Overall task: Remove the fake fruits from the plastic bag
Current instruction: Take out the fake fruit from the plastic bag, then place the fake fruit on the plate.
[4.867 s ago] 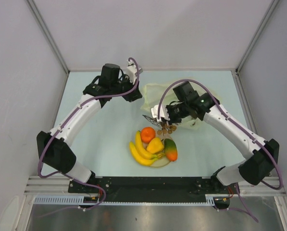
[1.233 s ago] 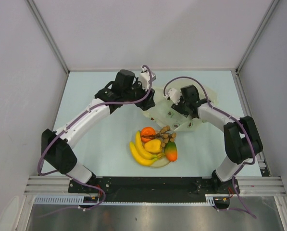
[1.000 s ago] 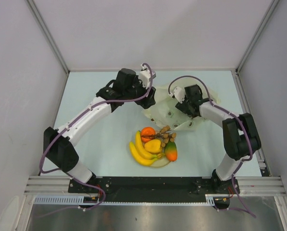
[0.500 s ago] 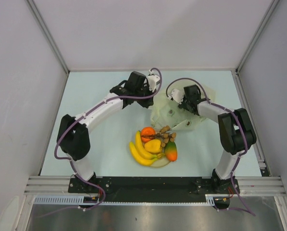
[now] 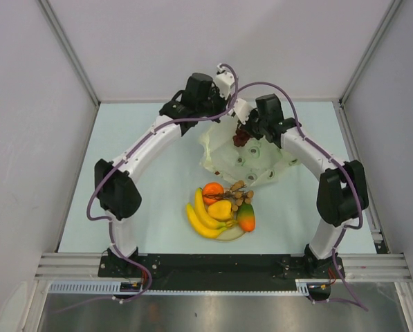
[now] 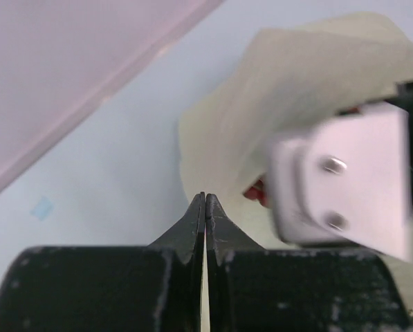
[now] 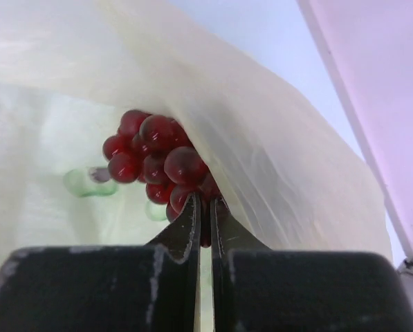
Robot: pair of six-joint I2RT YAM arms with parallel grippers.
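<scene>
Right wrist view: the right gripper [image 7: 205,206] has its fingers drawn almost together, with only a thin slit between them. They nip the lower end of the grapes [image 7: 158,160], a dark red cluster. The cluster sits in the mouth of the bag [image 7: 282,145]. The bag's pale film drapes over the grapes from the upper right and lies against the right-hand finger.

Left wrist view: the left gripper [image 6: 205,200] has its fingers pressed flat together on an edge of the bag. The film rises from the tips toward the upper right. Just beyond it, the right gripper's white housing shows blurred, with a red spot of grapes beside it.

Top view: both grippers meet at the far side of the table [image 5: 137,173], over the far edge of the bag. The grapes show as a dark clump at the right gripper. The bag film is raised at that point; the rest lies crumpled on the table.

Nearer the arm bases, just beside the bag's near edge, stands the plate [image 5: 232,236]. It carries:
- bananas [image 5: 200,218]
- orange [image 5: 212,191]
- lumpy yellow fruit [image 5: 222,209]
- mango [image 5: 245,218]
- brown stemmed bits [image 5: 241,194] — on top, at the far side of the pile
</scene>
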